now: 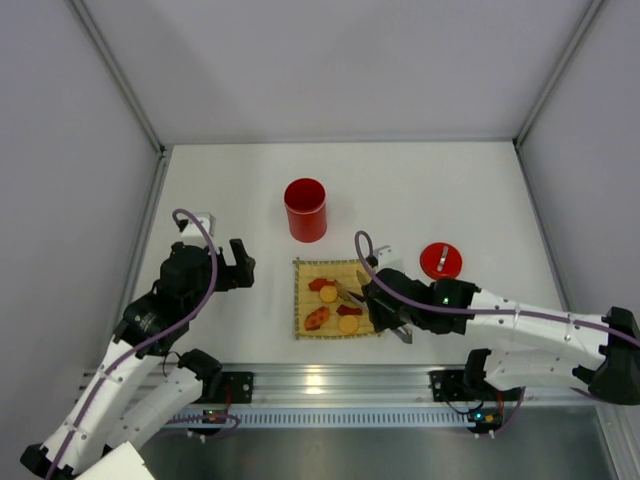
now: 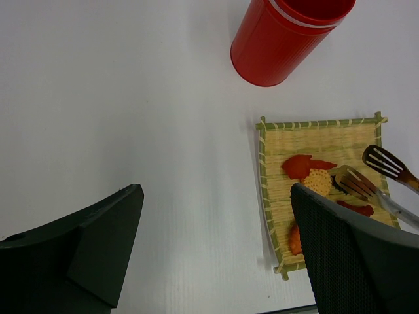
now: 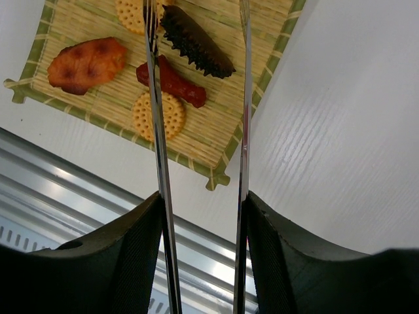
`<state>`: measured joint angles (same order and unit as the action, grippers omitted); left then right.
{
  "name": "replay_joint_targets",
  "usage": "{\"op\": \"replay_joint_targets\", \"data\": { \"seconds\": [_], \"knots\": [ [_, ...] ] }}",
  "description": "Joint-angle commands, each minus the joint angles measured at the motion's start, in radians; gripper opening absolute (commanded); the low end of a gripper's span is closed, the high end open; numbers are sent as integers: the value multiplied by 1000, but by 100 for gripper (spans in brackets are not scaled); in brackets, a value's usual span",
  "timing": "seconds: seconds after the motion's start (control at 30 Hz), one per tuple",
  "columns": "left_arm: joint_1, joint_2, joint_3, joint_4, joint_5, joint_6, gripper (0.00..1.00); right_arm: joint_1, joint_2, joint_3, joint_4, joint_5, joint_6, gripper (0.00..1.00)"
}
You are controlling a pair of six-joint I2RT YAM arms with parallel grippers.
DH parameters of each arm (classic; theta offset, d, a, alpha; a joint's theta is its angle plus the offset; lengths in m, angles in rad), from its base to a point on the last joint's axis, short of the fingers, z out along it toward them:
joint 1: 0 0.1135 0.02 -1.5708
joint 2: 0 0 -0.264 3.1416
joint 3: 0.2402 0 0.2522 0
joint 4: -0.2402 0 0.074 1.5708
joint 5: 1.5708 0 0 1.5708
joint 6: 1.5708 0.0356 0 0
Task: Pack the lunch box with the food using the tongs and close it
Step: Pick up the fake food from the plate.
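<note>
The red lunch box (image 1: 306, 209) stands open and upright behind the bamboo mat (image 1: 304, 300); it also shows in the left wrist view (image 2: 288, 36). Its red lid (image 1: 440, 260) lies to the mat's right. The food lies on the mat: a dark brown piece (image 3: 196, 42), a red slice (image 3: 171, 82), two yellow rounds (image 3: 159, 116) and an orange-brown piece (image 3: 88, 63). My right gripper (image 3: 201, 216) is shut on the silver tongs (image 3: 157, 131), whose spread arms run either side of the dark piece. My left gripper (image 2: 216, 196) hangs open over bare table left of the mat.
An aluminium rail (image 1: 330, 385) runs along the table's near edge just below the mat. Grey walls enclose the white table (image 1: 420, 190) on three sides.
</note>
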<state>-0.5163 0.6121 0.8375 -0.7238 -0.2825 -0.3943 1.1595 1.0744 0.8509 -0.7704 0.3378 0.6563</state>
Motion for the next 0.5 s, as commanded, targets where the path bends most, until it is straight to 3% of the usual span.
{"op": "replay_joint_targets", "data": {
  "seconds": [0.0,0.47],
  "knots": [
    [-5,-9,-8,47,-14,0,99,14,-22,-6,-27,27,28,50],
    [-5,-11,-8,49,-11,2,99,54,-33,-30,-41,4,35,50]
  ]
}}
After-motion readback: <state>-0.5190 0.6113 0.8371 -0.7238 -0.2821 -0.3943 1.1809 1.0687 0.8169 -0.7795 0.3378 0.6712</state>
